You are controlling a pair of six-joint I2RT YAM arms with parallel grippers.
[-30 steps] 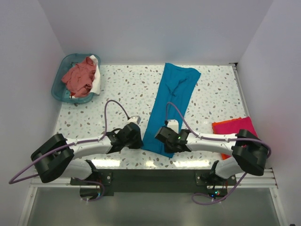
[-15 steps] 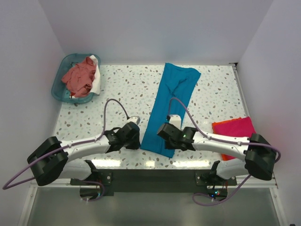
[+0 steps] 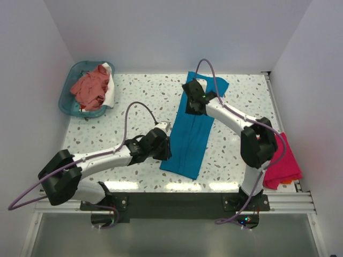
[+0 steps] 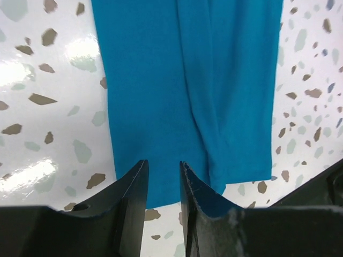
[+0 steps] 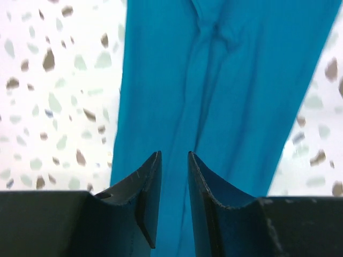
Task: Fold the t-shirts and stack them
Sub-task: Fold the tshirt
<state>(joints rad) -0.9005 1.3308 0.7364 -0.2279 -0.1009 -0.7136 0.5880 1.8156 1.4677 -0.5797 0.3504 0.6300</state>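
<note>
Left wrist: left end effector narrowly parted, empty, over t-shirt.

A white terrazzo tabletop fills the middle of the overhead view, flecked with grey, brown and pale green chips. The same speckled surface runs down the left side of both wrist views. Bright patches of glare lie in a row along its near edge. A translucent teal plastic basket sits at the far left corner, just beside the left wall. Plain pale walls close in the back and the right. A thin metal strip borders the right edge.
</note>
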